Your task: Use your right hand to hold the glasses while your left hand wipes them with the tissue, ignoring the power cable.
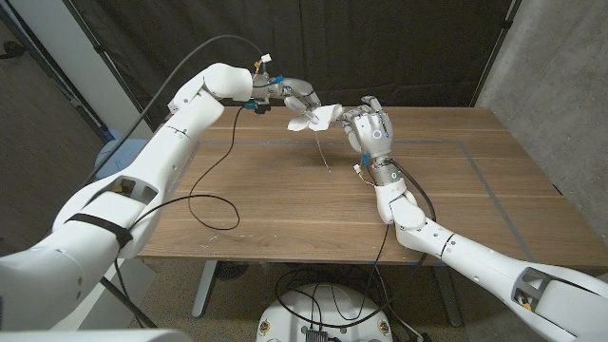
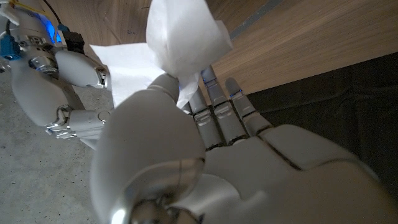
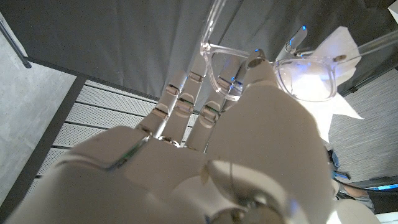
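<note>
Above the table's far middle, my right hand (image 1: 370, 131) holds a pair of clear-framed glasses (image 3: 267, 68). One thin temple arm (image 1: 321, 152) hangs down toward the tabletop. My left hand (image 1: 294, 98) comes in from the left and pinches a white tissue (image 1: 318, 118) against the glasses. In the left wrist view the crumpled tissue (image 2: 180, 37) sticks up from between my left hand's (image 2: 205, 162) thumb and fingers. Through the right wrist view the tissue (image 3: 339, 56) shows behind the lens nearest my right hand's (image 3: 205, 155) thumb.
A thin black power cable (image 1: 217, 195) loops across the left half of the wooden table (image 1: 456, 199). Another cable (image 1: 418, 201) trails along my right forearm. Dark curtains hang behind the table, and a grey wall stands at the right.
</note>
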`<state>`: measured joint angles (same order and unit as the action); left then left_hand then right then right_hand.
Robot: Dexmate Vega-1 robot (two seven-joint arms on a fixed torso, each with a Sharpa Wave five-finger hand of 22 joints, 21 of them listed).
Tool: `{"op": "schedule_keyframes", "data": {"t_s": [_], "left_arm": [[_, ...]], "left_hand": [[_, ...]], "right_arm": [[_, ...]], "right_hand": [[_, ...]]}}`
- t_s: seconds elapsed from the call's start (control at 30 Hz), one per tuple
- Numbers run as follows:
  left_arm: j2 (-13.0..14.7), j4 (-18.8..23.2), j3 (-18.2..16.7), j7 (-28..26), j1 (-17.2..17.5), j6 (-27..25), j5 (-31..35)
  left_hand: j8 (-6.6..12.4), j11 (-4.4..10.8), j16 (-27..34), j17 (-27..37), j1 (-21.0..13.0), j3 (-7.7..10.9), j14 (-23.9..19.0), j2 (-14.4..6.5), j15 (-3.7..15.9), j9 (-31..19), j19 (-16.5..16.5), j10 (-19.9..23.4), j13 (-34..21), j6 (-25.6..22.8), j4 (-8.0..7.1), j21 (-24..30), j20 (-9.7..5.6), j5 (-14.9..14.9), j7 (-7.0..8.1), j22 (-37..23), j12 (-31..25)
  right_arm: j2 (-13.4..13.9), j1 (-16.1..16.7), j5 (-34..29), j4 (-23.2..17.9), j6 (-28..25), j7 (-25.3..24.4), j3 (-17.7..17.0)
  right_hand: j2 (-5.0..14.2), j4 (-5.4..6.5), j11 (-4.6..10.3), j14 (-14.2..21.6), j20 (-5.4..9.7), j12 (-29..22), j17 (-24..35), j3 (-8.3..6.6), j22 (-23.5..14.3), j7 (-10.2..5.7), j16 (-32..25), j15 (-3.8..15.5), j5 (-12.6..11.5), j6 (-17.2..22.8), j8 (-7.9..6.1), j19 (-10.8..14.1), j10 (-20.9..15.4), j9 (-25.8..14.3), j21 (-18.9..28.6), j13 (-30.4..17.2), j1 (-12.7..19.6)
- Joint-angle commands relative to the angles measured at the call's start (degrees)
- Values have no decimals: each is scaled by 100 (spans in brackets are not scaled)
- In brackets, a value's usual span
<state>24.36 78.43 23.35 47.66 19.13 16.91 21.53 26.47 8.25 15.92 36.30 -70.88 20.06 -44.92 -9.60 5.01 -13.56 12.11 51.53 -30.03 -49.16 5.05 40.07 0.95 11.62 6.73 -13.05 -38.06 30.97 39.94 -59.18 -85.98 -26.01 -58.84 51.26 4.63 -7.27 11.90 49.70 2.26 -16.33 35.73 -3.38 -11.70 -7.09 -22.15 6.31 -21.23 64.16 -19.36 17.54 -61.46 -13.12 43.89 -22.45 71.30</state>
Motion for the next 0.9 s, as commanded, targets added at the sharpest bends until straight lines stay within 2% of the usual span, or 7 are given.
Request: {"op": "schedule_keyframes", "data": {"t_s": [0.03, 0.33, 0.47, 0.67, 0.77, 0.8, 0.9], "left_arm": [[-179, -198, -180, -273, 181, 111, -348], [-537, -508, -516, -385, 377, 113, -1122], [-649, -512, -628, -333, 431, -39, -1387], [-343, -211, -320, -276, 282, -62, -719], [-179, -61, -164, -193, 219, -50, -410], [-129, -10, -116, -167, 205, -42, -317], [24, 132, 83, 4, 105, 1, -7]], "left_hand": [[-15, 270, -23, 81, -27, 30, 17, 31, 887, 13, -21, 67, -17, 64, 11, 84, -30, -23, 262, -25, 89], [83, 273, -9, 204, 7, -30, -10, 76, 892, 0, -12, -81, -60, -50, 30, 185, -74, -39, 182, -37, 190], [176, 277, 12, 298, -3, -75, -38, 99, 893, 14, 42, -114, -31, -235, 70, 278, -84, -42, -125, -45, 258], [127, -46, 9, 404, -44, -76, -38, 32, 881, 3, 18, 47, -133, -62, 96, 360, -40, -29, -291, -38, 168], [133, 11, -50, 403, -8, -52, -35, 16, 877, -1, -10, 201, -150, -43, 62, 393, -33, -24, -232, -17, 124], [166, -89, -38, 411, 44, -64, -100, 20, 858, -23, -24, 277, -179, -89, 23, 403, -23, -29, -461, -6, 82], [161, -56, -85, 381, 61, -41, -97, 20, 848, -13, -30, 352, -154, -91, 10, 420, -19, -24, -407, 6, 78]], "right_arm": [[-47, -25, 27, 0, 53, -55, -12], [-87, -68, 54, 80, 138, -49, 27], [-95, -67, 58, 98, 131, -63, 26], [-81, -15, 77, 53, 75, -106, -15], [-72, 5, 83, 22, 46, -132, -42], [-70, 9, 83, 14, 40, -140, -48], [-71, 13, 100, 1, 43, -164, -67]], "right_hand": [[41, -2, -16, 70, 739, 40, 42, 75, -1, -449, 63, 756, -44, 440, -28, -21, -66, 29, 37, -37, 51], [72, 43, -28, 84, 744, 115, 99, 175, 5, -443, 152, 756, -40, 442, 54, -47, -2, 101, 70, -59, 57], [100, 68, -32, 78, 740, 142, 127, 230, 7, -442, 211, 756, -30, 433, 131, -49, 17, 137, 101, -68, 49], [117, 73, -30, 101, 724, 144, 152, 259, 8, -445, 230, 756, -29, 473, 123, -46, -16, 105, 124, -78, 59], [113, 53, -19, 115, 735, 145, 177, 281, 10, -448, 248, 756, -38, 500, 92, -66, -65, 58, 134, -89, 106], [119, 52, -26, 142, 721, 148, 194, 293, 12, -449, 249, 756, -45, 523, 73, -61, -87, 40, 146, -96, 121], [113, 40, -21, 172, 728, 151, 224, 324, 13, -452, 264, 756, -61, 546, 33, -62, -146, -1, 164, -114, 163]]}}
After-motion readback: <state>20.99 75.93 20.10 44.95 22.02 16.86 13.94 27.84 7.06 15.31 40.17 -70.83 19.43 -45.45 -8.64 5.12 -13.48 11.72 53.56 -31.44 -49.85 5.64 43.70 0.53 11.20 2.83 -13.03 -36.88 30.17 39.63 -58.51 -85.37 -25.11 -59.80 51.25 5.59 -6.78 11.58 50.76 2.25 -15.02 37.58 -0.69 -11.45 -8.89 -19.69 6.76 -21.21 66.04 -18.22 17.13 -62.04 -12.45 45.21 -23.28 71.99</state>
